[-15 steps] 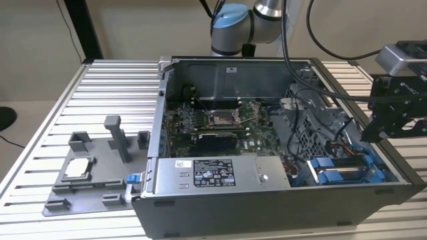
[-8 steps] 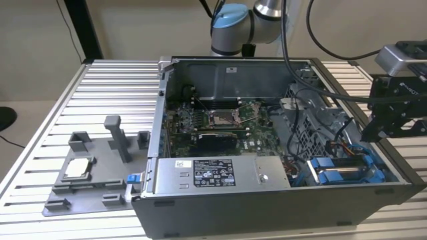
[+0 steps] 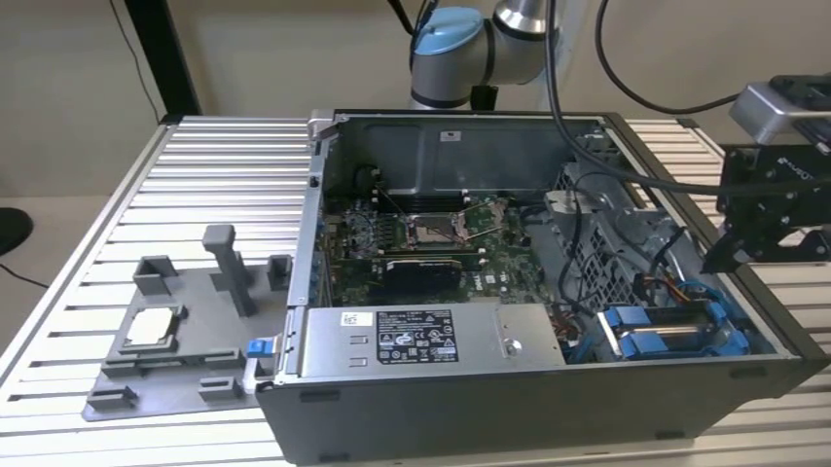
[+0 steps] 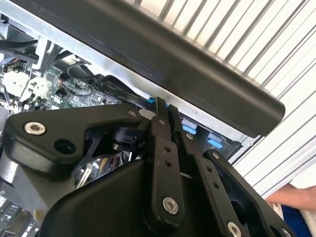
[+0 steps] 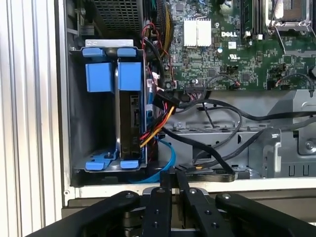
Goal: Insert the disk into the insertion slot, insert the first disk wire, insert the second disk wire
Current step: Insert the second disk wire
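A table (image 3: 221, 156) of pale ribbed metal slats covers most of the exterior view, and its slats run toward 3 o'clock. Behind it, at 12 o'clock, stands a plain beige wall (image 3: 286, 49). A dark upright post (image 3: 162, 53) stands at 11 o'clock before this wall. The light is soft and even, with no hard shadows on the slats.

Gripper (image 4: 163, 106) seen with fingers (image 5: 165, 197) pressed together, nothing held between; arm (image 3: 454, 49) raised behind.

Disk (image 3: 665, 336) seated in insertion slot (image 3: 727, 313); gripper (image 3: 723, 259) above, near.
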Controlling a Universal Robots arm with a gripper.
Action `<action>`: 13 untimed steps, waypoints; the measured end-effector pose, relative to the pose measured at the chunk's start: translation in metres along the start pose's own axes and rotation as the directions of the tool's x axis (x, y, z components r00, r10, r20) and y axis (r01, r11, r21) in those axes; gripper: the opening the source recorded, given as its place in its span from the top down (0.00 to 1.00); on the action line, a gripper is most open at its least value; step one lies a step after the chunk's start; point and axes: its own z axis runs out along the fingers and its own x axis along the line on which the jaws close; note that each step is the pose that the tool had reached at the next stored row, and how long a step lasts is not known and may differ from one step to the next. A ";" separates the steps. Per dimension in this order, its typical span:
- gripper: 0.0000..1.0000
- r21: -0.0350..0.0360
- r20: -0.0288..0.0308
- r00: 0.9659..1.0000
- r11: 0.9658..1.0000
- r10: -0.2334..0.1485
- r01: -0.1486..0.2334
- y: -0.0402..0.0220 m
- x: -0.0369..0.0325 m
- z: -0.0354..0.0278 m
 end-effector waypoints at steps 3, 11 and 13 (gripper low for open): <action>1.00 0.001 0.000 1.000 1.000 0.000 0.000 0.0079 0.0002 -0.0009; 1.00 0.011 0.000 1.000 1.000 0.000 0.000 0.0303 0.0008 -0.0026; 1.00 0.015 -0.001 1.000 1.000 0.000 0.000 0.0361 0.0010 -0.0034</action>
